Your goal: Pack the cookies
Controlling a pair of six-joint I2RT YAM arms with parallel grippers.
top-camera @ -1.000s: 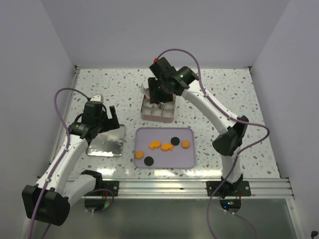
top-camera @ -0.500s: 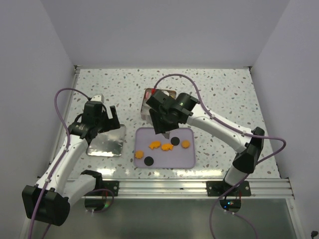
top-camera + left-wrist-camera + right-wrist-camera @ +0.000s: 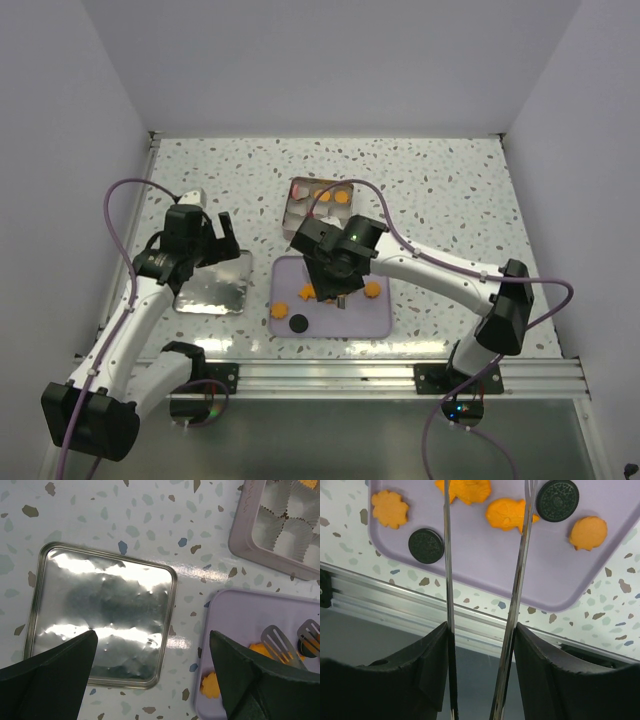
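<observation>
overhead, the right gripper (image 3: 294,640) hangs above the middle of the purple tray (image 3: 365,322). its two long metal blades (image 3: 447,580) stand apart with nothing between them. six cookies (image 3: 507,514) lie loose on the tray: four orange ones, among them a flower shape (image 3: 390,509) by the left edge, and two black rounds, one (image 3: 426,545) close to the near-left corner and one (image 3: 557,499) further right, touching a blade in the wrist view. whether the blade tips touch the tray cannot be told. a few more pieces sit in the paper cups of the square tin (image 3: 237,537), which stands just beyond the tray's far edge on the speckled table (image 3: 450,200). the left gripper (image 3: 152,636) is spread wide and empty over the shiny lid (image 3: 100,615), which lies off the tray's left edge.

handling, as a judgement: the cookies look thin, light and stiff, and probably brittle, so a hard squeeze could snap one or chip its rim. they lie flat on a smooth tray and may skate away if pushed from one side only. the safest hold is across opposite edges, one blade on each side and low against the tray, closing gently. the fish shape is best taken across its narrow body.
</observation>
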